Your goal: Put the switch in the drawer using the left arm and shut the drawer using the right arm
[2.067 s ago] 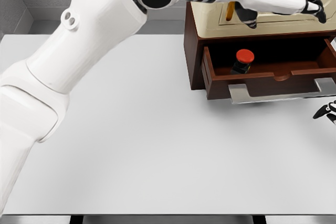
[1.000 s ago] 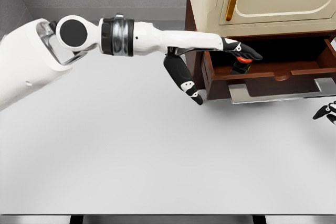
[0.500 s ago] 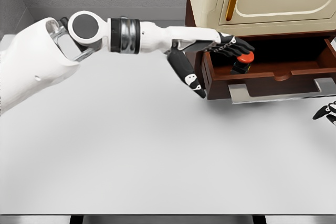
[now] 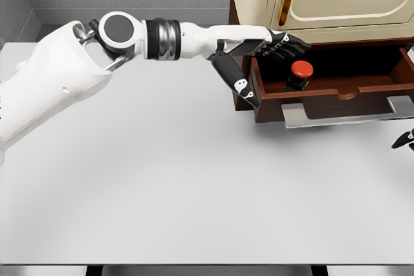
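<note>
**Switch lying in the open drawer, drawer waiting to be shut**

White and smooth, the table (image 4: 194, 179) is filling most of the room in front of grey walls. At its far right a dark brown wooden cabinet (image 4: 240, 63) is standing under a cream panel with a brass strip. Its drawer (image 4: 336, 98) is hanging open toward the near side, with a flat grey metal handle (image 4: 349, 113) in front. Inside, the switch (image 4: 299, 74) is standing upright: black body, round red button on top, resting free at the left part of the drawer.

The left hand (image 4: 281, 46) is hovering just above the drawer's far left corner, holding nothing, its dark fingers loosely spread and the thumb pointing down outside the cabinet. At the right edge, only a dark tip of the right hand (image 4: 407, 139) is showing, near the handle; I cannot tell its state. I think it is waiting there for pushing the drawer.
</note>
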Robot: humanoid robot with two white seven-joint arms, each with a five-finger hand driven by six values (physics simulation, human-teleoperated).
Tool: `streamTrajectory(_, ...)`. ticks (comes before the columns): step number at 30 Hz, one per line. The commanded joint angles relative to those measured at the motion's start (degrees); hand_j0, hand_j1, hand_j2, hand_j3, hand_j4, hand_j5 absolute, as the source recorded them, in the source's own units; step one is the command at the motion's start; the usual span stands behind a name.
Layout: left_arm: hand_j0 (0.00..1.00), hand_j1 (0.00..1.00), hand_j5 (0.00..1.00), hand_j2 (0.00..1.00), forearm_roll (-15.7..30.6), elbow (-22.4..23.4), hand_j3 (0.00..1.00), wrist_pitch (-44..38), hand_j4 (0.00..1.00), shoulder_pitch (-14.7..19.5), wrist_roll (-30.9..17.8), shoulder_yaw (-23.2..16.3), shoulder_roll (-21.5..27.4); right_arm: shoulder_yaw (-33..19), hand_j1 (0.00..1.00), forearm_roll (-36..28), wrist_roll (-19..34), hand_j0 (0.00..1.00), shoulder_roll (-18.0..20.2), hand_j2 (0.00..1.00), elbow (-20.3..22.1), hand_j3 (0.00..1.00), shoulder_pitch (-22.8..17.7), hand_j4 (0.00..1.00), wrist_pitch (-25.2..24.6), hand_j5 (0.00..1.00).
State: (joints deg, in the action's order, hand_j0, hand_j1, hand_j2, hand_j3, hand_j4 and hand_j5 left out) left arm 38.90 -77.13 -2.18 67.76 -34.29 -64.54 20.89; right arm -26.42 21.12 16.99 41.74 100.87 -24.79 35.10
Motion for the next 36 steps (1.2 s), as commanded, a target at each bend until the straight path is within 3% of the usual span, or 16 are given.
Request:
streamTrajectory(1,1.0,1.0,1.0,1.0,0.0,0.8,1.0,-0.1,1.0,0.0,0.0,-0.2,-0.6,0.0,0.46,-0.5,0.0,0.46,0.4,0.46,0.0,0.46,0.0,0.46,-0.1,0.46)
streamTrajectory(14,1.0,1.0,1.0,1.0,-1.0,2.9,1.0,-0.2,1.0,-0.4,0.0,-1.0,-3.5,0.0,0.46,-0.5,-0.1,0.46,0.4,0.46,0.0,0.46,-0.4,0.46,-0.1,0.46)
streamTrajectory(18,1.0,1.0,1.0,1.0,-1.9,5.9,1.0,0.1,1.0,-0.4,-0.1,-1.3,-5.2,0.0,0.46,-0.5,-0.1,0.46,0.4,0.46,0.0,0.46,-0.7,0.46,-0.1,0.46)
streamTrajectory(36,1.0,1.0,1.0,1.0,-4.7,5.7,1.0,-0.1,1.0,0.9,-0.7,-1.4,-11.0,0.0,0.46,-0.5,-0.1,0.46,0.4,0.46,0.0,0.46,-0.4,0.46,-0.1,0.46)
